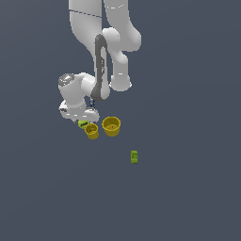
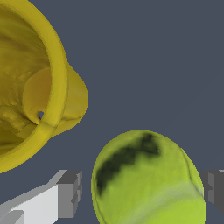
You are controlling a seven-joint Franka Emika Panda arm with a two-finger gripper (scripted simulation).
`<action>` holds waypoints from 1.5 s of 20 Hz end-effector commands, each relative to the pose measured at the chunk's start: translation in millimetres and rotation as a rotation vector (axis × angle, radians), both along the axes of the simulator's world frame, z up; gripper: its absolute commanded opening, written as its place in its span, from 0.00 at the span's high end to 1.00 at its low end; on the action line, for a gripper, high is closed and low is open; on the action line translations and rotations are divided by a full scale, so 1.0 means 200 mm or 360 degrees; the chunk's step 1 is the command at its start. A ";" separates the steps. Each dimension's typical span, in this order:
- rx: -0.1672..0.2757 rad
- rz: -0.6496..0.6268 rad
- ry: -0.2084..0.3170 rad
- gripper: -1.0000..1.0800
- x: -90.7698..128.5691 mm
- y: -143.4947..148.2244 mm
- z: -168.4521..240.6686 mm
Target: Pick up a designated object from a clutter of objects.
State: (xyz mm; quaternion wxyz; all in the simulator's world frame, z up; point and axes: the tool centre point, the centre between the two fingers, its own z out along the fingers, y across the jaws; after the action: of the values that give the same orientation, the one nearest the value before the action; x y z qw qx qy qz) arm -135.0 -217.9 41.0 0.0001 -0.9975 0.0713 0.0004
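While the gripper [image 2: 140, 192] is being held low over the clutter, its two fingers are being kept apart, one grey pad [image 2: 70, 194] on each side of the yellow-green ball [image 2: 148, 179]. A narrow strip of floor is being shown between that pad and the ball, so no contact is being made there; at the opposite pad the gap is too slim to be judged, and whether the ball is being touched on that side cannot be told. Nothing is being clamped.

The ball is being seen between the fingers in the wrist view, resting on the dark floor [image 1: 188, 197]. Being round, it is showing no long axis; its dark mark is being presented as a slanted band across the upper face, and a pale seam is curving across the lower part. In the exterior view the ball [image 1: 83, 124] is being partly hidden under the white hand, just beside the smaller yellow cup [image 1: 92, 131].

By count, the following are being shown: one ball, two yellow cups, one small green box [image 1: 134, 156]. The larger yellow cup [image 1: 111, 125] is standing just beside the smaller one, both upright with mouths open upward. The box is lying well apart from the rest, toward the exterior view's right. One cup [image 2: 30, 83] is being seen close in the wrist view, near the ball but apart from it
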 end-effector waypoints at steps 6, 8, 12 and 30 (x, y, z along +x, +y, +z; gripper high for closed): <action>0.0000 0.0001 -0.0001 1.00 0.00 0.00 0.00; 0.0000 0.0001 -0.0001 1.00 0.00 0.00 0.00; 0.0000 0.0000 0.0000 1.00 0.00 0.00 0.00; 0.0000 -0.0002 0.0000 1.00 0.02 0.08 0.38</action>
State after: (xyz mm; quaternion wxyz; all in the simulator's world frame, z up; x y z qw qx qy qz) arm -132.3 -203.9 105.5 0.0006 -0.9974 0.0717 0.0013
